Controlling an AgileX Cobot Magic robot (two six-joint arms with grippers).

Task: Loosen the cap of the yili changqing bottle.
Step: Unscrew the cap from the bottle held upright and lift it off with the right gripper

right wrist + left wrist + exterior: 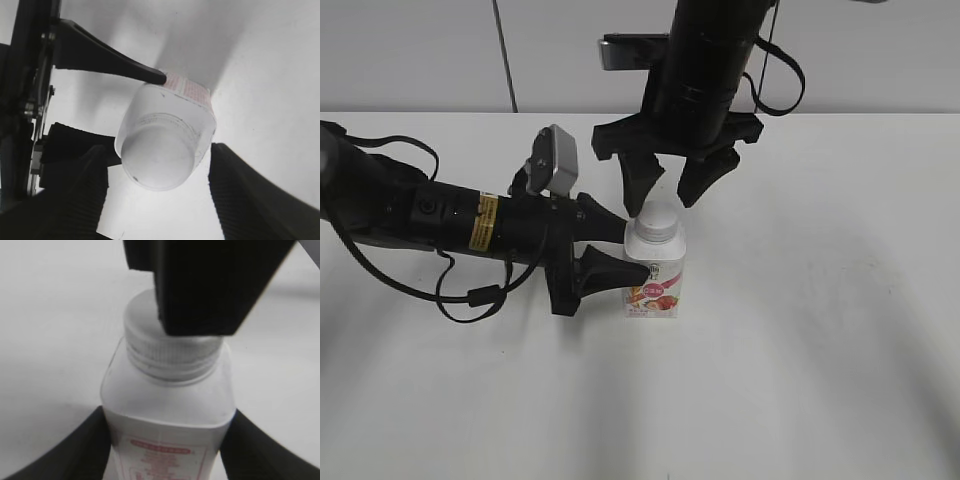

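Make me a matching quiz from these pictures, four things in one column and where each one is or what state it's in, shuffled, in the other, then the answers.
Things:
1. cap
2. yili changqing bottle
3. left pincer
4. right pincer

States:
A. open, above the cap, fingers either side
B. standing upright on the white table
C. closed on the bottle's body from the side
D. screwed on the neck, not gripped

Pairs: 1-D, 2-B, 3-C, 4-A

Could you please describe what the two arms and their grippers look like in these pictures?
Both arms are matte black tubes with looping black cables. The left arm carries a yellow label and a grey-white wrist camera box. The left gripper and right gripper have black, wedge-shaped jaws tapering to points; the right gripper's fingers show as plain, blurred dark shapes in its wrist view.
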